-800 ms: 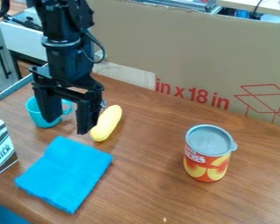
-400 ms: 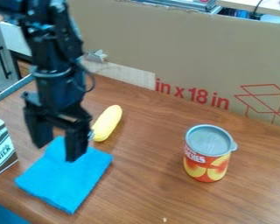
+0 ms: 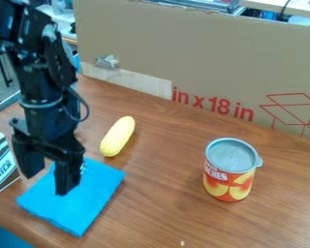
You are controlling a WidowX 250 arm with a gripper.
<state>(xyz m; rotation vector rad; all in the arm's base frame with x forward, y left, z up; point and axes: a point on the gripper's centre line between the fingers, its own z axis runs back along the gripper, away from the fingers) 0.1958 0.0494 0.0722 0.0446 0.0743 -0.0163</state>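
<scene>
Claw [image 3: 49, 177]: gaping wide, gripping nothing
Cloth [image 3: 89, 196]: lying flat below
Yellow vegetable [image 3: 117, 136]: reclining near claw, probably lacking flat ends
Can [image 3: 228, 174]: balancing on base, well apart from claw

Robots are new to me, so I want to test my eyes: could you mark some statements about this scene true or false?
1. The gripper is open and holds nothing. True.
2. The carton is nearer to the cloth than the can is. True.
3. The can lies on its side. False: it stands upright.
4. The yellow squash lies on the wooden table. True.
5. The cloth is red. False: it is blue.
</scene>
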